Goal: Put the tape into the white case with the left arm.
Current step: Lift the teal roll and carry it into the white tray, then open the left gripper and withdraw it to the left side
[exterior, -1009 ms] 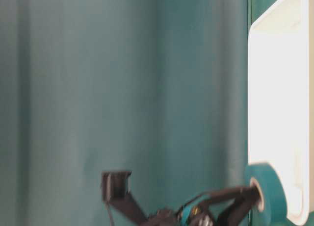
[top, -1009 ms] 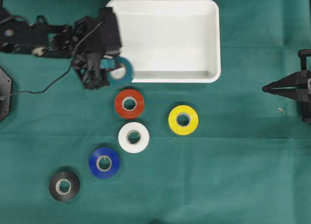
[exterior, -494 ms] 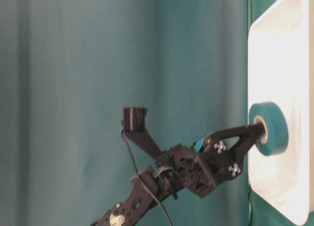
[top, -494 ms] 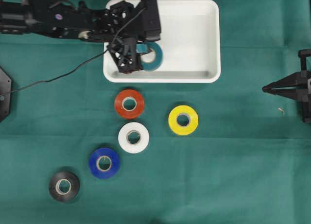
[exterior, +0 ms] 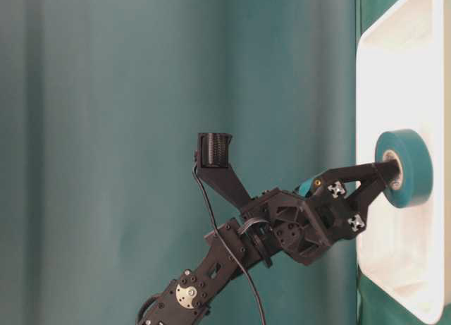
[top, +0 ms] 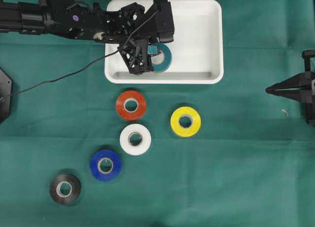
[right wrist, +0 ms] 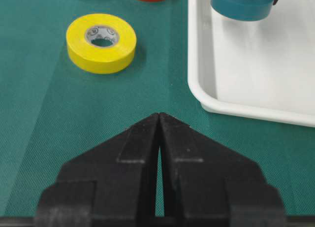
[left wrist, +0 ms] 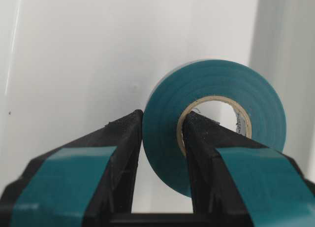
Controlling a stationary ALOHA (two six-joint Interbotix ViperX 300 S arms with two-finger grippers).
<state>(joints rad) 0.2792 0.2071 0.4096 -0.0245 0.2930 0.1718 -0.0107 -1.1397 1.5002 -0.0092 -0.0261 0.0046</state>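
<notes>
Since a second ago I've swung the left arm (top: 74,22) in over the white case (top: 197,40), jaws clamped through the teal tape's (top: 161,57) wall, roll hanging just above the floor, so release is straight down.

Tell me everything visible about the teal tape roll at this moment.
The teal tape is a glossy roll on a pale cardboard core. The left tool is shut on its wall: one finger outside, one inside the core. It sits over the white case, in the lower-left part. Whether it touches the floor cannot be told.
</notes>
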